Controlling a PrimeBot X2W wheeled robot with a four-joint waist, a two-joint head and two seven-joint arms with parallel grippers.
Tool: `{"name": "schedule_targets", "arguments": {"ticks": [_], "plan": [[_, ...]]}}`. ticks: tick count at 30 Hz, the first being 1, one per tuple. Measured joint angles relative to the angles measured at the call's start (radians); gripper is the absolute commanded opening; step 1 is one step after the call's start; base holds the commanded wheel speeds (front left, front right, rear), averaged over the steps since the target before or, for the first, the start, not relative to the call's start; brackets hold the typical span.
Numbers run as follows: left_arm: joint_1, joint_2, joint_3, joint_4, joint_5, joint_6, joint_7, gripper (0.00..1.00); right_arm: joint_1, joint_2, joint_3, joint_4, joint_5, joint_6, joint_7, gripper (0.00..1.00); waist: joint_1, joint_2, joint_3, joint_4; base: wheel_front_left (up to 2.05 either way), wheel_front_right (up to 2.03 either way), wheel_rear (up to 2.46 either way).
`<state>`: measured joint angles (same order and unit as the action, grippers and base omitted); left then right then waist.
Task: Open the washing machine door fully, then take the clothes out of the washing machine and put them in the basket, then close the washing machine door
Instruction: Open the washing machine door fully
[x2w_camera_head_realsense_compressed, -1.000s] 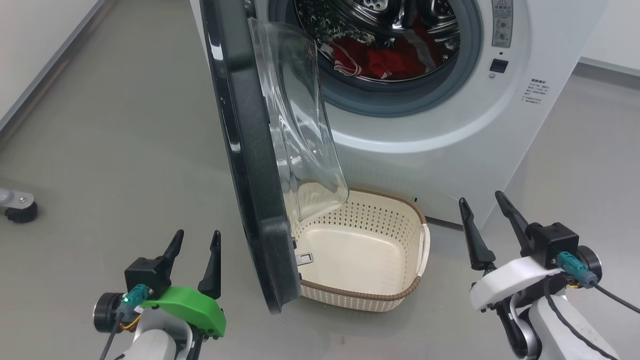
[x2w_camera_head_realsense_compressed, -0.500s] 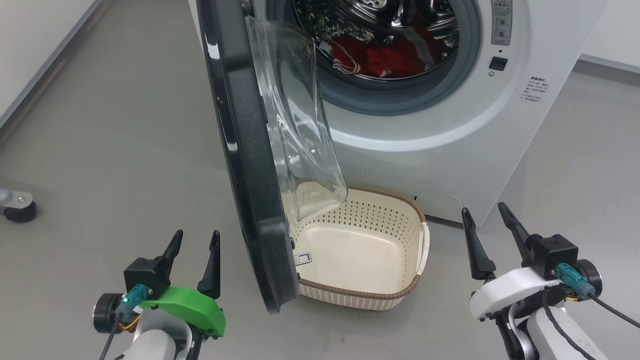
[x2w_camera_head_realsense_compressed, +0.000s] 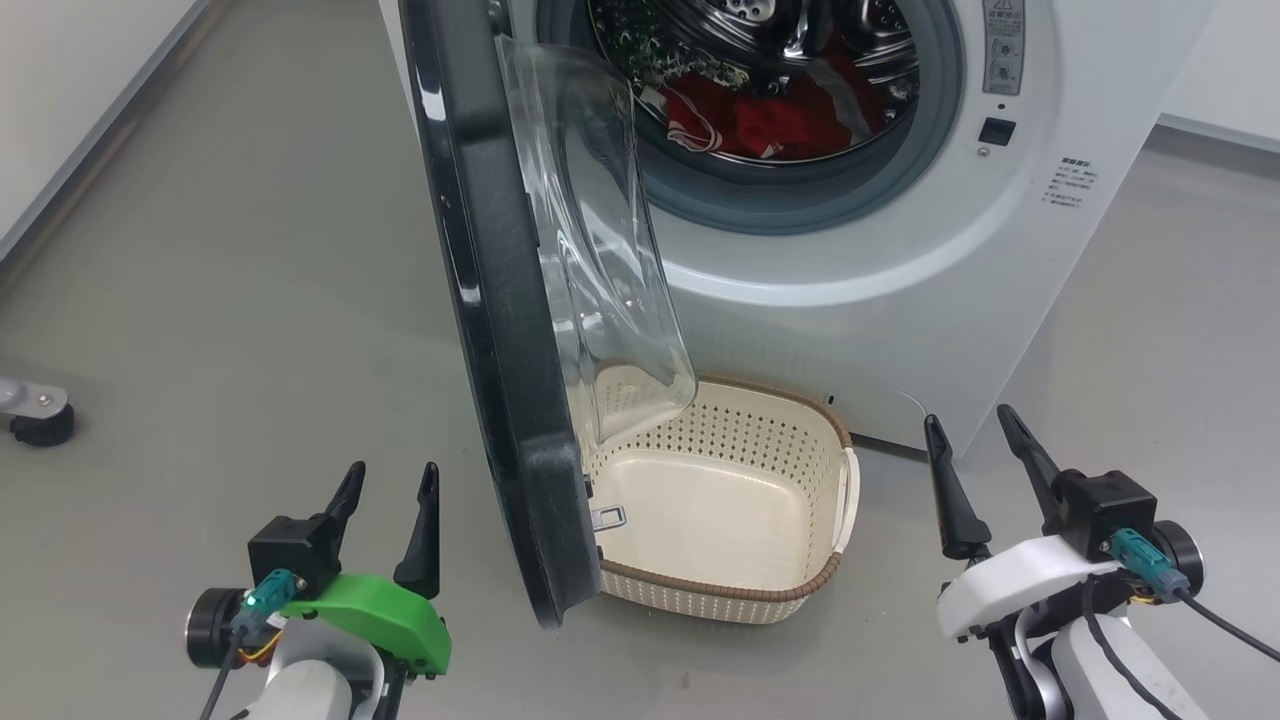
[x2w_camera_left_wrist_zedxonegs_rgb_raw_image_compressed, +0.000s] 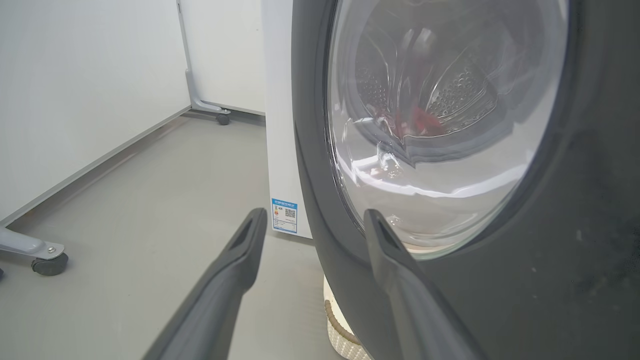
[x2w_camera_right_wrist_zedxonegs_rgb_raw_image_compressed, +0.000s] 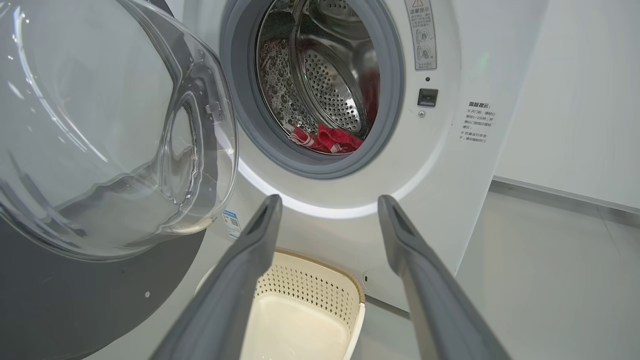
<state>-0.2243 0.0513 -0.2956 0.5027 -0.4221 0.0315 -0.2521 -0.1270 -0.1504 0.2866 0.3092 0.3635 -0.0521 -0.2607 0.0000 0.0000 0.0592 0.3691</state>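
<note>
Door-opening looks to be the step in hand: the washing machine door (x2w_camera_head_realsense_compressed: 500, 330) stands edge-on at ten o'clock in the head view, only partly swung, its glass bowl (x2w_camera_head_realsense_compressed: 600, 270) overhanging the basket (x2w_camera_head_realsense_compressed: 700, 588). Next, I judge, it needs swinging further toward nine o'clock, off the basket. The left hand (x2w_camera_head_realsense_compressed: 395, 468), fingers spread and empty, sits at seven o'clock, near the door's black outer face. The right hand (x2w_camera_head_realsense_compressed: 967, 416), likewise spread and empty, sits at four o'clock. The clothes (x2w_camera_head_realsense_compressed: 770, 125) lie in the drum (x2w_camera_head_realsense_compressed: 760, 30) of the washing machine (x2w_camera_head_realsense_compressed: 900, 300) at one o'clock, well apart from both hands.
</note>
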Motion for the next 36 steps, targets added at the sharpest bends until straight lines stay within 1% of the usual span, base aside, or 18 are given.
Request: {"name": "schedule_targets", "arguments": {"ticks": [1,3,10,14,17,20,21,24,26,29,33,36], "plan": [[0.0,0.0,0.0,0.0,0.0,0.0,0.0,0.65,0.003,0.002,-0.002,0.0,-0.002,0.002,0.0,1.0,0.0,0.0,0.0,0.0,0.0,0.0,0.0],[0.0,0.0,0.0,0.001,0.0,0.003,0.0,0.0,0.012,0.007,-0.006,0.0,-0.007,0.007,0.0,1.0,0.0,0.0,-0.001,0.001,0.0,0.0,0.0],[0.0,0.0,0.0,0.0,0.0,0.003,0.0,0.0,0.016,0.021,-0.017,0.004,-0.023,0.024,0.0,1.0,0.0,0.0,0.001,0.002,0.0,0.0,0.0],[0.0,0.0,0.004,-0.013,0.0,0.006,0.0,0.0,0.016,0.024,-0.023,0.004,-0.033,0.025,0.0,1.0,0.0,0.0,0.001,0.003,0.0,0.0,0.0],[-0.001,0.001,0.019,-0.05,0.001,0.007,0.0,0.0,0.017,0.025,-0.03,0.005,-0.036,0.034,0.0,1.0,0.0,0.0,0.0,0.005,0.0,0.0,0.0],[-0.008,0.005,0.047,-0.127,0.012,0.014,0.0,0.0,0.017,0.028,-0.036,0.006,-0.044,0.035,0.0,1.0,0.0,0.0,-0.001,0.007,0.0,0.0,0.0],[-0.017,0.006,0.057,-0.159,0.019,0.016,0.0,0.0,0.018,0.029,-0.039,0.006,-0.047,0.041,0.0,1.0,0.0,0.0,-0.002,0.008,0.0,0.0,0.0],[-0.062,0.008,0.083,-0.274,0.041,0.016,0.0,0.0,0.019,0.031,-0.049,0.007,-0.051,0.043,0.0,1.0,0.0,0.0,-0.005,0.012,0.0,0.0,0.0],[-0.088,0.008,0.098,-0.349,0.055,0.016,0.0,0.0,0.02,0.031,-0.055,0.008,-0.052,0.051,0.0,1.0,0.0,0.0,-0.008,0.014,0.0,0.0,0.0],[-0.107,0.007,0.102,-0.458,0.086,0.015,-0.005,0.0,0.025,0.035,-0.06,0.01,-0.057,0.051,0.0,1.0,0.0,0.0,-0.012,0.017,0.0,0.0,0.0],[-0.11,0.006,0.091,-0.58,0.109,-0.007,-0.006,0.0,0.035,0.047,-0.064,0.012,-0.062,0.06,0.0,1.0,0.0,0.0,-0.019,0.019,0.0,0.0,0.0],[-0.11,0.005,0.056,-0.643,0.114,-0.029,-0.006,0.0,0.035,0.055,-0.065,0.013,-0.066,0.062,0.0,1.0,0.0,0.0,-0.023,0.019,0.0,0.0,0.0]]}}
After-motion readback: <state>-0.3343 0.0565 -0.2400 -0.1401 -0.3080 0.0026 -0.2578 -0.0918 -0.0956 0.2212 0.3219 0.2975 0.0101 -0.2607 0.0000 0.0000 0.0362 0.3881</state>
